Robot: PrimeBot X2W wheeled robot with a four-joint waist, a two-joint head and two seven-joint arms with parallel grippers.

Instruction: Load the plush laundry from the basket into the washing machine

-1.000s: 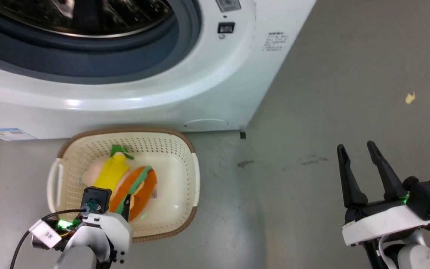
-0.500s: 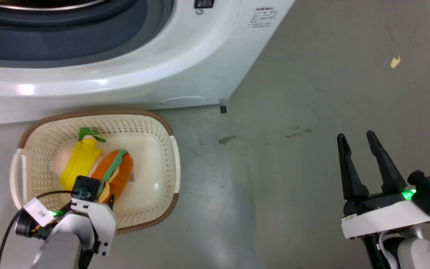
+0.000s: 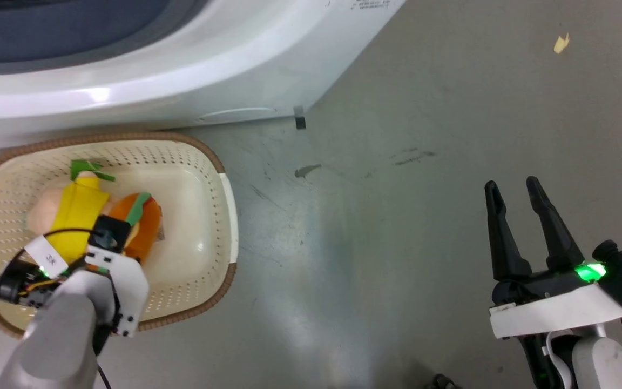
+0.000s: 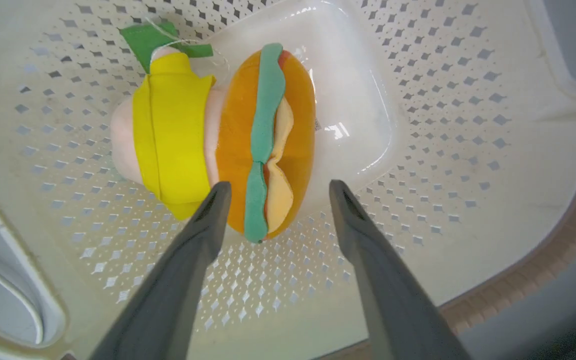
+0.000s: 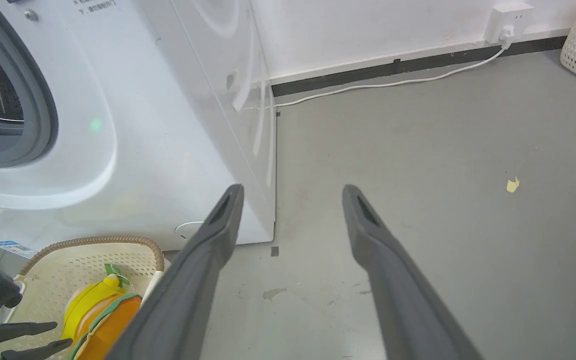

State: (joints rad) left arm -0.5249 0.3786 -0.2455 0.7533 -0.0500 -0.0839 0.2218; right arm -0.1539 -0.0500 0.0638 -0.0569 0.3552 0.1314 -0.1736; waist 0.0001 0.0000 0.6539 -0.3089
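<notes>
- The head view has swung. The washing machine now sits at the top edge and the basket near the left edge; that is the camera turning, not the things shifting.
- Measured against the basket itself, the left gripper has come in from the near rim and now hangs right over the toys.
- Its fingers stand apart around the near end of the burger plush. One tip is at the seam where the burger meets the doll, and the other is over the basket's bare bottom on the burger's open side. I cannot tell whether either tip touches plush yet.
- Both toys lie as they did, pressed side by side in the left half of the basket. The basket stands on the floor just in front of the washer's base.
- The right gripper has stayed over bare floor, well off to the right, with its fingers spread and empty.
- The reach looks nearly done and closing on the burger seems the next step. Nothing is loaded yet, and the seam-side finger could snag the doll's shirt.
</notes>
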